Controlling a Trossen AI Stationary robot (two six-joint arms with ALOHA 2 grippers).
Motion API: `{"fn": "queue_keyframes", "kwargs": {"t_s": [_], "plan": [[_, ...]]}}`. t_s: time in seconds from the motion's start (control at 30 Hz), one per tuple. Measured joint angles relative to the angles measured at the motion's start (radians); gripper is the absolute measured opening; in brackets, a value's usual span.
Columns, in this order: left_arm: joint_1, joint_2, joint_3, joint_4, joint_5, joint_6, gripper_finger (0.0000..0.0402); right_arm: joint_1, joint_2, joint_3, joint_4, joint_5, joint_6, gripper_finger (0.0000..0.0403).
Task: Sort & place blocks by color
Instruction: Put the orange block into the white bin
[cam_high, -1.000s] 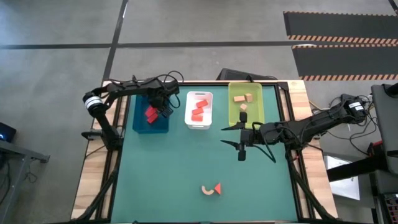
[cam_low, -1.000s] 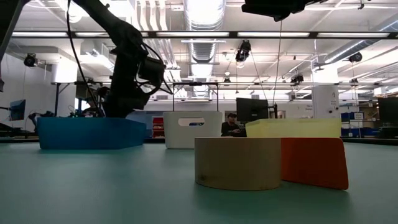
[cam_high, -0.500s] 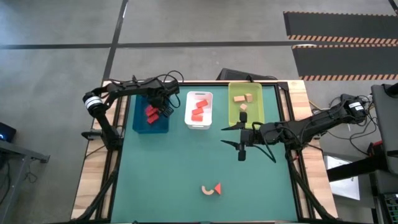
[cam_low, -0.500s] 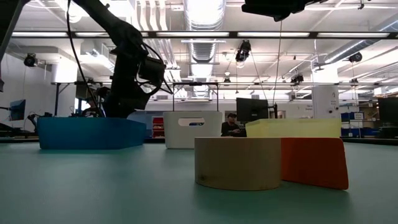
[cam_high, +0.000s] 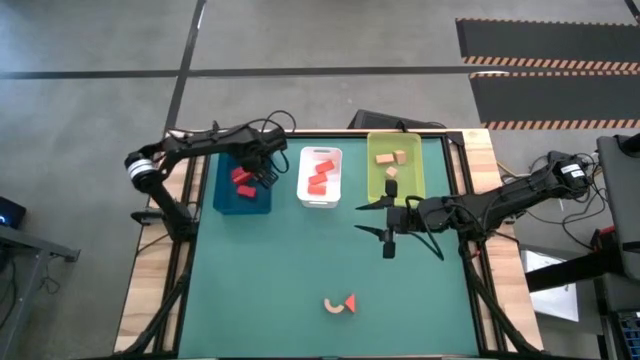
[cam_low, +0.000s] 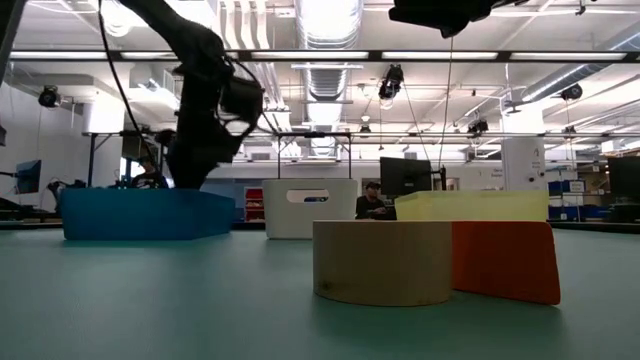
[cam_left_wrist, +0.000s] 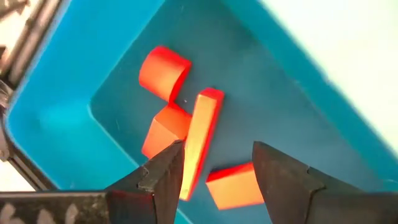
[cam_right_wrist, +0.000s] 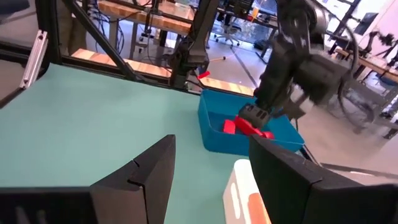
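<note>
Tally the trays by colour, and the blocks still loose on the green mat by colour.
blue tray: 1
white tray: 1
yellow-green tray: 1
loose tan block, the arch: 1
loose red block: 1
Total: 5

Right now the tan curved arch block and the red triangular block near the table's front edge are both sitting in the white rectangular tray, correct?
No. The high view shows the tan curved arch block and red triangular block on the bare green table, near its front edge. The white rectangular tray holds only red blocks.
</note>
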Motion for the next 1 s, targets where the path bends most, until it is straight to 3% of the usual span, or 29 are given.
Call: {"fn": "queue_keyframes", "kwargs": {"t_s": [0.2,0.5,0.73,1.0], "plan": [[-0.113,-0.166,0.0,0.025,-0.005,-0.04,0.0174,0.0,0.0,0.0,-0.018,-0.078,0.103,0.0194],[-0.419,-0.371,-0.002,0.199,-0.104,-0.081,0.0173,0.059,0.089,0.0,-0.054,-0.134,0.272,0.0194],[-0.629,-0.396,-0.002,0.327,-0.147,-0.078,0.0173,0.134,0.152,0.002,-0.15,-0.143,0.383,0.0186],[-0.811,-0.35,-0.003,0.442,-0.174,-0.078,0.0173,0.208,0.254,0.15,-0.416,-0.173,0.429,0.0178]]}}
